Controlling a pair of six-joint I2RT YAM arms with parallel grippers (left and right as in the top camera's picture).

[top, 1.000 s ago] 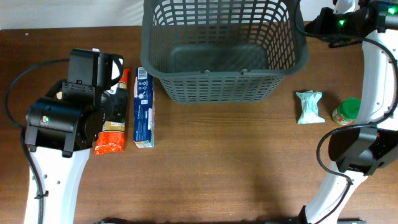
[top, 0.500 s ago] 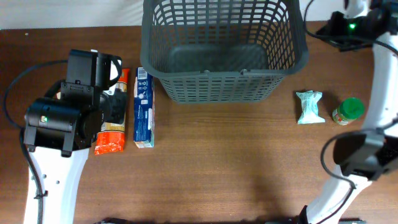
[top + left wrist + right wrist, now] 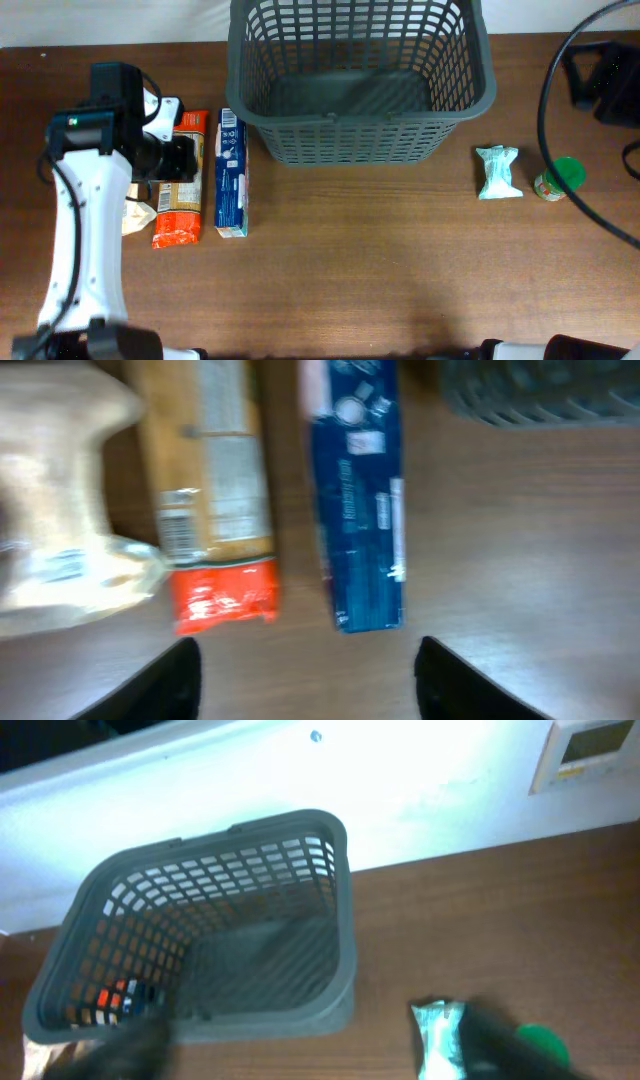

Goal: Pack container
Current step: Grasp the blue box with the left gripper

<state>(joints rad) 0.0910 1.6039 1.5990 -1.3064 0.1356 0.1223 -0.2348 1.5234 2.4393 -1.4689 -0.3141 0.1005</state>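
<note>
Container (image 3: 360, 140) clear overhead, left fingers (image 3: 178, 678) apart by blue box (image 3: 362, 500), right fingers (image 3: 130, 1042) blurred, seemingly apart

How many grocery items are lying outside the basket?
5: pale bag, orange packet and blue box left of the basket; white-green packet and green-lidded jar right. The left arm may hide more.

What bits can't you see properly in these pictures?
- Blue box writing: blurred in left wrist view, too small overhead.
- Pale clear thing: left wrist view, blurred and cut by the left edge.
- Green-lidded jar: overhead, a black cable crosses it; right wrist view, a blurred finger hides most.
</note>
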